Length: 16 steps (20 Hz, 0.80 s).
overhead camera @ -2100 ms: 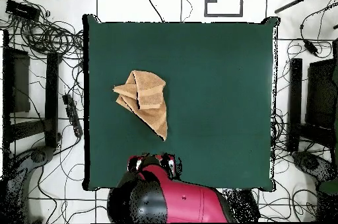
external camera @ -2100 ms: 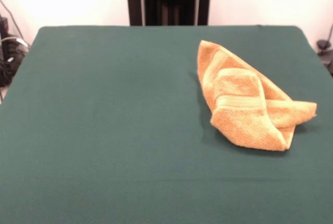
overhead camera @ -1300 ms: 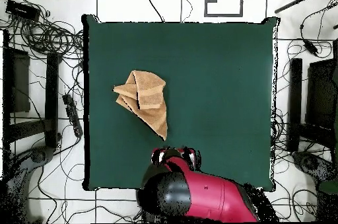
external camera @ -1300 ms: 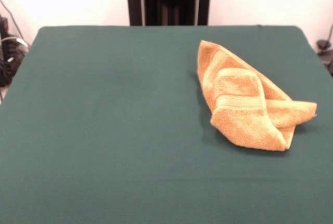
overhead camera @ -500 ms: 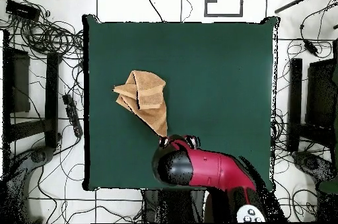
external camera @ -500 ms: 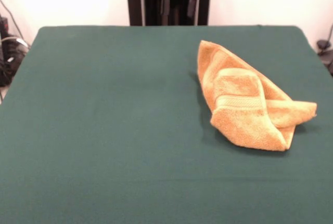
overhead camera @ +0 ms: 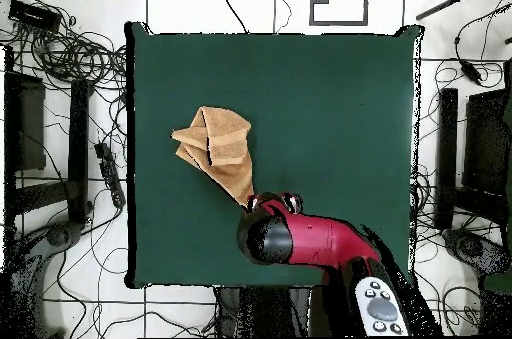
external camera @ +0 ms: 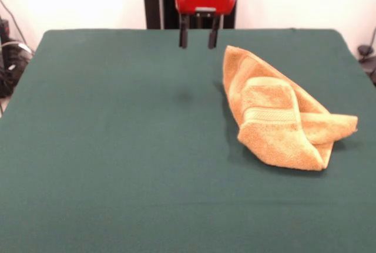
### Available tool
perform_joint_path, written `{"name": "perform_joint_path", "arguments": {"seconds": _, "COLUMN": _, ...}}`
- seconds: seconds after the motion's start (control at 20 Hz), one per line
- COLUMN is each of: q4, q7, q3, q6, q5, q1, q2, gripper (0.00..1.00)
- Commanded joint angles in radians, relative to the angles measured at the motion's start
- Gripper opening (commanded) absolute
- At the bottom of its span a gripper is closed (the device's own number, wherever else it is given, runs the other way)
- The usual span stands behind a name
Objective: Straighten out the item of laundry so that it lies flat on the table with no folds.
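The large rectangular dark green cloth-covered table [external camera: 117, 165] fills the front view, backed by a white wall. The small orange-tan terry-cloth towel [external camera: 282, 118], folded over itself with its woven band showing, lies toward 3 o'clock. The red and black gripper [external camera: 198, 39] hangs at 12 o'clock, fingers apart, holding nothing. Overhead, tangled black cables [overhead camera: 70, 50] crowd the white tiled floor [overhead camera: 200, 0].

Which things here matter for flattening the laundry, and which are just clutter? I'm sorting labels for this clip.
Belongs to the job:
- orange-tan towel, folded over itself
- green table
- claw, open, hanging above the table beside the towel's far corner

Just lying about:
- cables on the floor
- black stands beside the table
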Motion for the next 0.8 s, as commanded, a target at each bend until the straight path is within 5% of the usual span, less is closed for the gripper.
{"name": "perform_joint_path", "arguments": {"seconds": 0.05, "q4": -0.077, "q7": 0.103, "q3": 0.072, "q6": -0.061, "q5": -0.03, "q1": -0.02, "q2": 0.084, "gripper": 1.0}}
{"name": "perform_joint_path", "arguments": {"seconds": 0.4, "q4": -0.142, "q7": 0.106, "q3": 0.108, "q6": -0.112, "q5": -0.021, "q1": -0.038, "q2": 0.214, "gripper": 1.0}}
{"name": "perform_joint_path", "arguments": {"seconds": 0.8, "q4": -0.077, "q7": 0.103, "q3": 0.284, "q6": 0.071, "q5": 0.075, "q1": -0.144, "q2": 0.121, "gripper": 1.0}}
